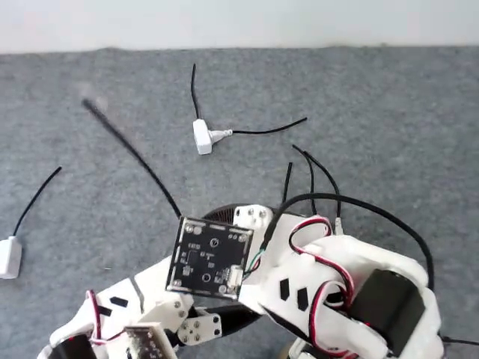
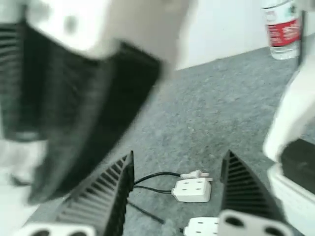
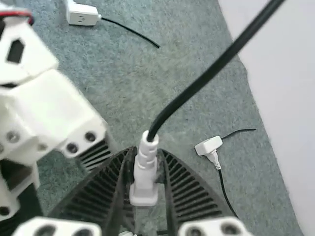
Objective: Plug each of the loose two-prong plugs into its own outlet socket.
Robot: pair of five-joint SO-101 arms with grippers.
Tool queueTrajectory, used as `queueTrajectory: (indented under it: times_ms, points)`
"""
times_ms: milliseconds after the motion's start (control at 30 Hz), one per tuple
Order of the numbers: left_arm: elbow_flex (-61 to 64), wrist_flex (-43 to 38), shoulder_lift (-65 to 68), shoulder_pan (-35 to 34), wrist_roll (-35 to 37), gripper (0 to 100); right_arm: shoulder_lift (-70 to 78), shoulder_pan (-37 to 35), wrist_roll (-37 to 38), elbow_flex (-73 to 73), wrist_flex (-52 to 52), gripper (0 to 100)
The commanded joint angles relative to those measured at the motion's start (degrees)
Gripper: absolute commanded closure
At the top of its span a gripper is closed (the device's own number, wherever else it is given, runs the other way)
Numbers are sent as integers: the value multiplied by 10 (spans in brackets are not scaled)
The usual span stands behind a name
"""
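My right gripper [image 3: 146,156] pinches a white plug [image 3: 143,184] between its fingers, black cable [image 3: 206,74] trailing out. My left gripper [image 2: 178,162] is spread, an outlet socket [image 2: 193,190] lying beyond the gap.

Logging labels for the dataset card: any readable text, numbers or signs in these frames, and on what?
bottle label: white print on red, too blurred to read.
circuit board: white markings, too small to read.
No print visible on the plug in the right gripper or on the socket block.
Nothing legible.
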Motion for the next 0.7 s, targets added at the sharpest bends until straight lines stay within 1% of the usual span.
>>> queueTrajectory:
  times_ms: [0, 300, 433, 533, 667]
  points:
    - [-33, 3, -10, -19, -7, 728, -7, -8, 1, -25, 11, 990]
    - [-32, 4, -10, -23, -8, 728, -7, -4, 1, -25, 13, 990]
    - [-32, 6, -10, -51, -9, 728, -7, -3, 1, -25, 22, 990]
    - [-33, 9, -10, -57, -9, 728, -7, 14, 1, -26, 29, 990]
    - [-36, 9, -10, -80, -5, 728, -7, 18, 1, -27, 41, 990]
